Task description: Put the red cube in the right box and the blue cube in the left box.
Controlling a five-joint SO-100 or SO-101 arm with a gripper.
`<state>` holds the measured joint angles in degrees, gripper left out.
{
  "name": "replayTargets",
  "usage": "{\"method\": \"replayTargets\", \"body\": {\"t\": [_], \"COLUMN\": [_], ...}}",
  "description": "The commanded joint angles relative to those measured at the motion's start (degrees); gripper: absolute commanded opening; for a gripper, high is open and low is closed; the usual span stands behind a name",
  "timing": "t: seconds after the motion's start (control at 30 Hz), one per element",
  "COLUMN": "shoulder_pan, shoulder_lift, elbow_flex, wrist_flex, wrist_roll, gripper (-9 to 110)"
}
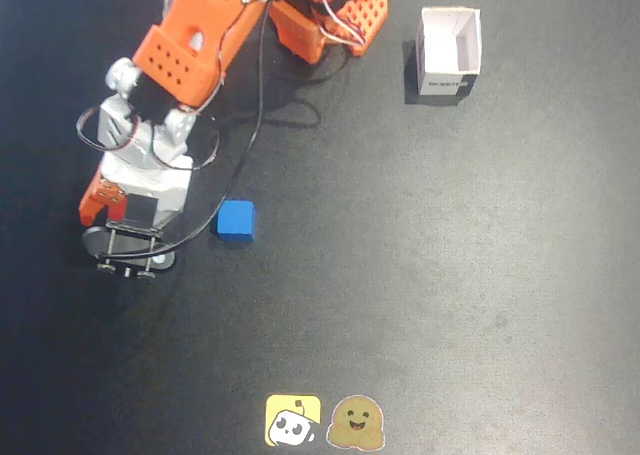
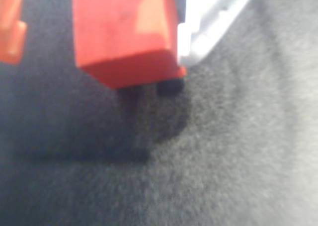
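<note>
My gripper is at the left of the fixed view, pointing down at the black mat. In the wrist view it is part open around the red cube, which sits between the orange finger and the white finger, just above the mat with its shadow below. The arm hides part of the red cube in the fixed view. The blue cube lies on the mat just right of the gripper, apart from it. Only one white open-topped box, with a black label, shows, at the upper right and empty. Its twin is out of view.
The arm's orange base is at the top centre, with a black cable looping down to the gripper. Two stickers lie at the bottom edge of the black mat.
</note>
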<state>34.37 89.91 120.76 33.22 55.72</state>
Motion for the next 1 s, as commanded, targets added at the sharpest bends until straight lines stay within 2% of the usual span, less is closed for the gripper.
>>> {"method": "replayTargets", "body": {"t": [0.0, 0.97], "shoulder_pan": [0.35, 0.35], "shoulder_lift": [-0.26, -2.29], "elbow_flex": [-2.72, 2.37], "wrist_flex": [-1.32, -4.22], "wrist_roll": [-0.53, 1.05], "gripper": [24, 22]}}
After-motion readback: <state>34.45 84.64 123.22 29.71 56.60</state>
